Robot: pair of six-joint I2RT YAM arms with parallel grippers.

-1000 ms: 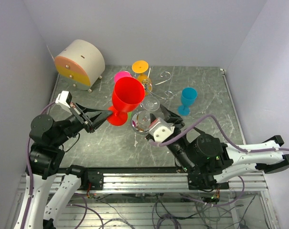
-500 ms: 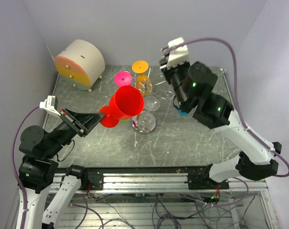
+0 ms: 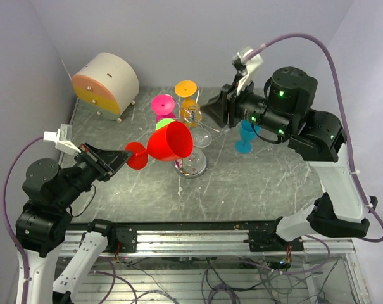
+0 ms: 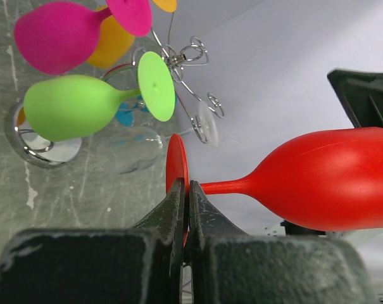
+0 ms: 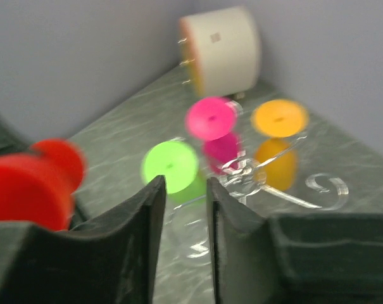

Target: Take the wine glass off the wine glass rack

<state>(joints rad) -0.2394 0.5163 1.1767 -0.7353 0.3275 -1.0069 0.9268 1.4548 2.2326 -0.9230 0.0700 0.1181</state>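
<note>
The wine glass rack (image 3: 195, 118) is a silver wire stand on a chrome base (image 3: 191, 166) at mid table. Pink (image 3: 163, 103), orange (image 3: 186, 88), green (image 3: 166, 124) and clear (image 3: 201, 137) glasses hang on it. My left gripper (image 3: 124, 159) is shut on the foot of a red wine glass (image 3: 171, 141), which lies on its side in the air left of the rack, free of the hooks. In the left wrist view the pads pinch the red foot disc (image 4: 176, 163). My right gripper (image 3: 211, 109) hovers high at the right of the rack, open and empty (image 5: 183, 183).
A blue glass (image 3: 247, 134) stands on the table right of the rack, partly behind my right arm. A round white and orange box (image 3: 106, 81) sits at the back left corner. Walls close in the left, back and right sides.
My right arm rose a little and moved back, high at the right of the rack. My left gripper drew the red glass left.
</note>
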